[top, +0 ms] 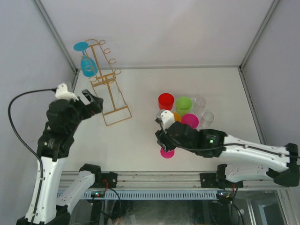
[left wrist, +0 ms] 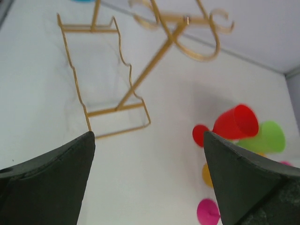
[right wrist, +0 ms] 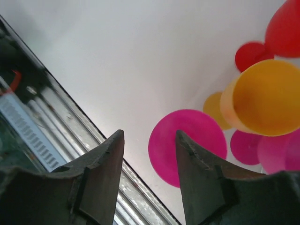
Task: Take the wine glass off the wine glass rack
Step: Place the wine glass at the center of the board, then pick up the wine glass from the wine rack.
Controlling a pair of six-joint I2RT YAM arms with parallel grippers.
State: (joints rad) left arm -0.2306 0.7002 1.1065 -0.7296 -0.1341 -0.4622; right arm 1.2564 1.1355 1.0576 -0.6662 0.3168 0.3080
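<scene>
The gold wire wine glass rack stands at the back left of the table. A blue wine glass hangs from one of its upper left hooks, foot uppermost. My left gripper is just left of the rack's base, open and empty. In the left wrist view the rack lies ahead of the left gripper. My right gripper hovers near the table's front. Its jaws stand apart with nothing between them, over the round bowl of an upright pink wine glass.
A cluster of glasses stands right of centre: red, green, pink, orange and two clear ones. A pink glass stands close to the metal front rail. Grey walls close in the sides.
</scene>
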